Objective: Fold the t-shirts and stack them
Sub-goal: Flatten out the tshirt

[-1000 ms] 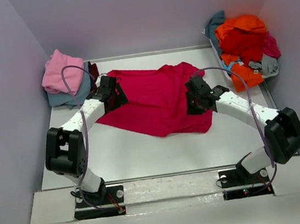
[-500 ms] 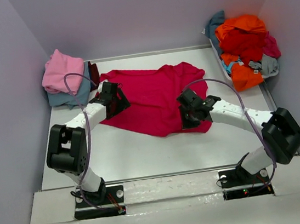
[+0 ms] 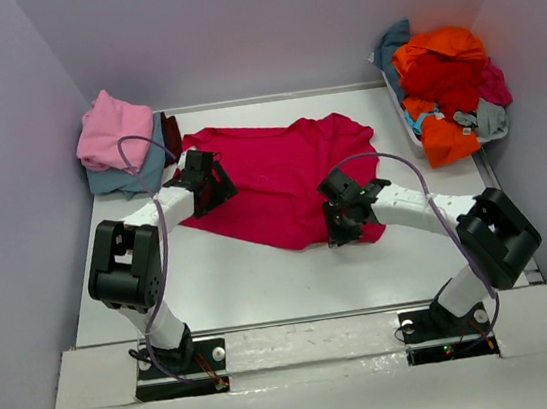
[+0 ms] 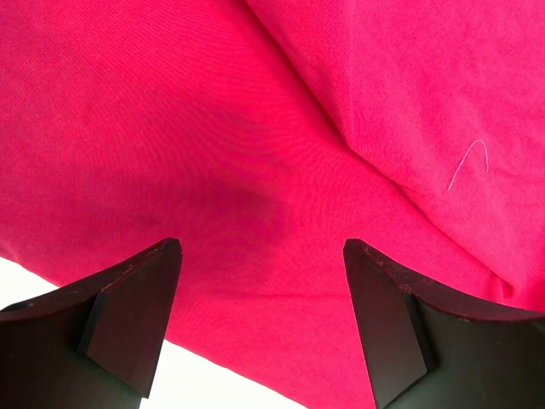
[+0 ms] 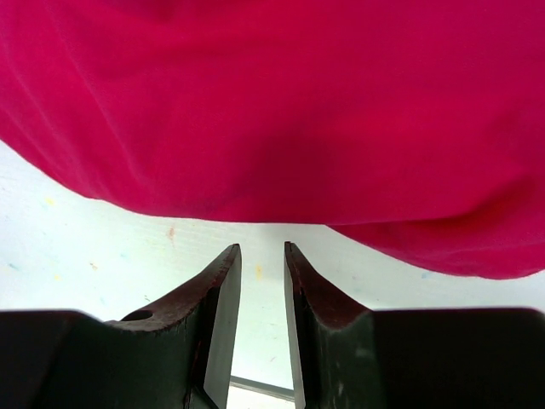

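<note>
Lying spread on the bench (image 3: 243, 279) for folding, the magenta-red t-shirt (image 3: 280, 178) sits under your left end effector (image 4: 264, 256), released wide; your right end effector (image 5: 262, 251), narrowly parted and empty, hovers at its near hem.

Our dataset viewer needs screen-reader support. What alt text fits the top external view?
A magenta-red tee lies spread on a white table, left gripper open over its left side, right gripper at its near edge. Folded tees sit far left, a loose pile far right.
</note>
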Action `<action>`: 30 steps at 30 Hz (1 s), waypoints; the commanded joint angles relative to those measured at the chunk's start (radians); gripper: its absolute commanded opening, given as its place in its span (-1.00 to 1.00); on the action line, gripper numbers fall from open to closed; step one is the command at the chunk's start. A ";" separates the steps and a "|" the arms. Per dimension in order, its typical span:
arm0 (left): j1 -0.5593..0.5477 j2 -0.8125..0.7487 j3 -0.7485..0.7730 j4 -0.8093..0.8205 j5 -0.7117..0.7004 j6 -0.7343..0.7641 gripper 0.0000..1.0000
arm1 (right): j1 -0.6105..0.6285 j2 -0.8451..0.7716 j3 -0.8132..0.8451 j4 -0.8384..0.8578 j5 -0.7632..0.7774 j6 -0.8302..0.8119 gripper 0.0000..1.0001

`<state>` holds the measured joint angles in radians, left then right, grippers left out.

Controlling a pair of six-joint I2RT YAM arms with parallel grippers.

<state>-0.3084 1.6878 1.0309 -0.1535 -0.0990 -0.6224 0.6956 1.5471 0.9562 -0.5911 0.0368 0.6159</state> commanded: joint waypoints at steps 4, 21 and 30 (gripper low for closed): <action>0.006 -0.005 0.023 0.029 0.012 -0.003 0.75 | 0.010 0.040 0.001 0.056 -0.015 -0.019 -0.34; 0.006 -0.011 0.017 0.037 0.033 0.010 0.74 | 0.010 0.110 0.105 0.034 0.049 -0.039 -0.20; 0.006 0.006 0.018 0.045 0.051 0.013 0.74 | 0.010 0.077 0.130 0.005 0.078 -0.038 -0.10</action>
<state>-0.3058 1.6878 1.0309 -0.1368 -0.0559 -0.6212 0.6956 1.6718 1.0439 -0.5713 0.0757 0.5869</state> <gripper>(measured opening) 0.872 0.439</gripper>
